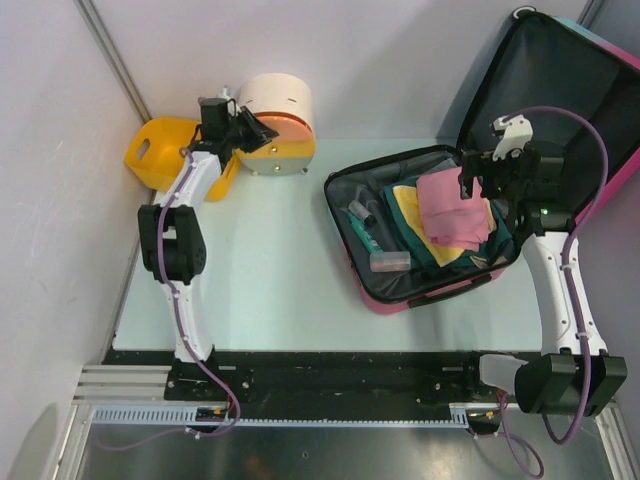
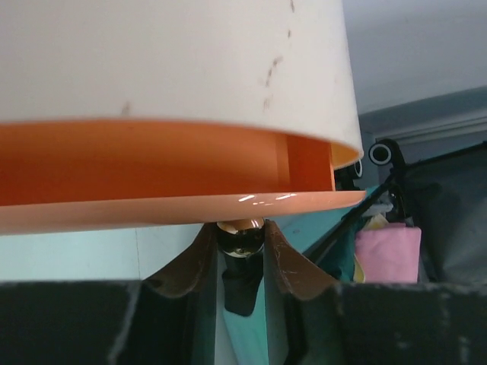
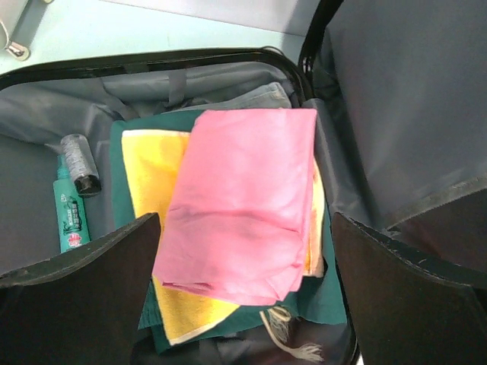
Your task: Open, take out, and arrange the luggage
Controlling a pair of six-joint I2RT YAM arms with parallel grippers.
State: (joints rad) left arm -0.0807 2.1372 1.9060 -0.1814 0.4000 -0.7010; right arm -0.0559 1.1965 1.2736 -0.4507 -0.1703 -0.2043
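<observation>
The luggage (image 1: 400, 300) lies open at the right with its black-lined lid (image 1: 560, 80) propped upright. Inside, a folded pink cloth (image 1: 452, 210) lies on a yellow towel (image 3: 152, 175) and a dark green cloth (image 3: 122, 137). My right gripper (image 1: 492, 178) hovers open just above the pink cloth (image 3: 243, 198), its fingers (image 3: 84, 296) spread wide on either side. My left gripper (image 1: 255, 130) is at the round drawer box (image 1: 280, 100), shut on the shiny knob (image 2: 240, 232) under the orange drawer (image 2: 152, 163).
A teal tube (image 3: 70, 220), a grey bottle (image 3: 80, 161) and a clear box (image 1: 390, 262) lie in the left part of the suitcase. A yellow basket (image 1: 160, 145) stands at the far left behind the left arm. Walls close off the back and left.
</observation>
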